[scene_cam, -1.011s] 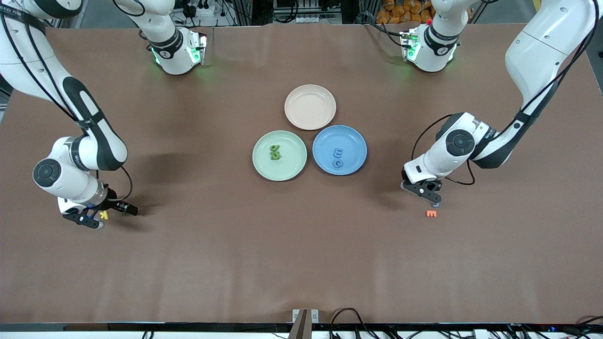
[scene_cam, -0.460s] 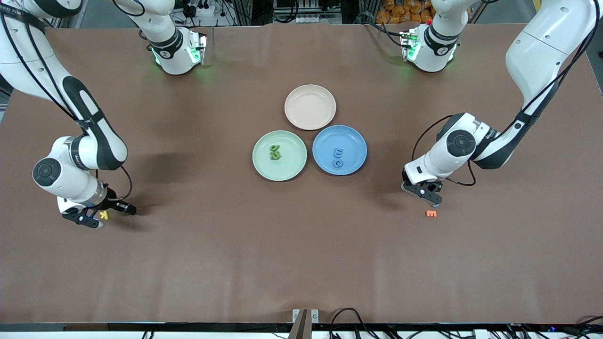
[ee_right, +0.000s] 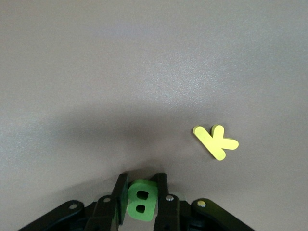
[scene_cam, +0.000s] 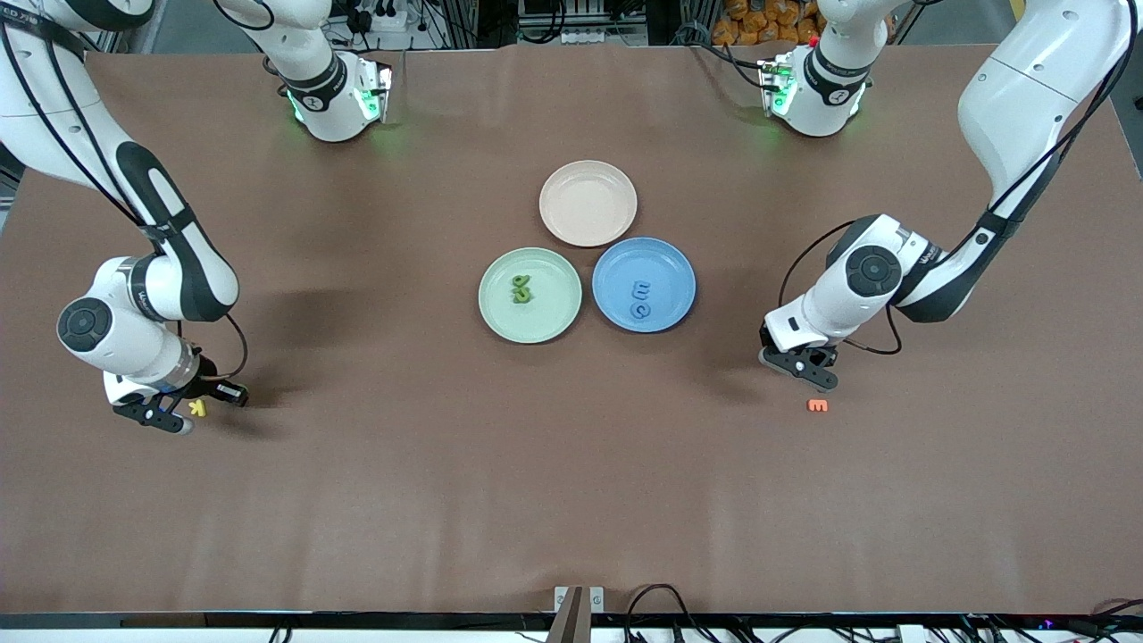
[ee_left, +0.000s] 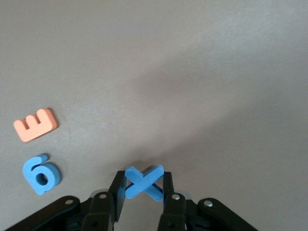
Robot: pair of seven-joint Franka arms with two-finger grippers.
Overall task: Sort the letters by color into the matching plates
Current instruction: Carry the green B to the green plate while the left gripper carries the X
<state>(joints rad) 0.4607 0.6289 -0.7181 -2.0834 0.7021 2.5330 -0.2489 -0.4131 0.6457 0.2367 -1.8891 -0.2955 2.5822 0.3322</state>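
**Two tools, each clamped on one letter**

Two arms reach low over the brown bench point(scene_cam: 571, 464) in the front view. The right tool point(scene_cam: 170, 413) sits at the right arm's end, a yellow K point(scene_cam: 197, 408) just beside it. The left tool point(scene_cam: 808, 368) is at the left arm's end, an orange E point(scene_cam: 817, 405) near it. Well apart from both tools, at mid-bench, stand the mint green plate point(scene_cam: 500, 317) with two green letters point(scene_cam: 521, 288), the blue plate point(scene_cam: 674, 268) with two blue letters point(scene_cam: 639, 299), and a pinkish-beige plate point(scene_cam: 588, 203).

In the left wrist view, the left tool point(ee_left: 144, 188) is closed on a blue X point(ee_left: 144, 182), pinched between its fingers. The orange E point(ee_left: 35, 124) and a blue 6 point(ee_left: 41, 173) lie on the bench, off to one side of the tool.

In the right wrist view, the right tool point(ee_right: 140, 192) grips a green B point(ee_right: 141, 199) between its fingers. The yellow K point(ee_right: 215, 140) lies flat near the tool, untouched.
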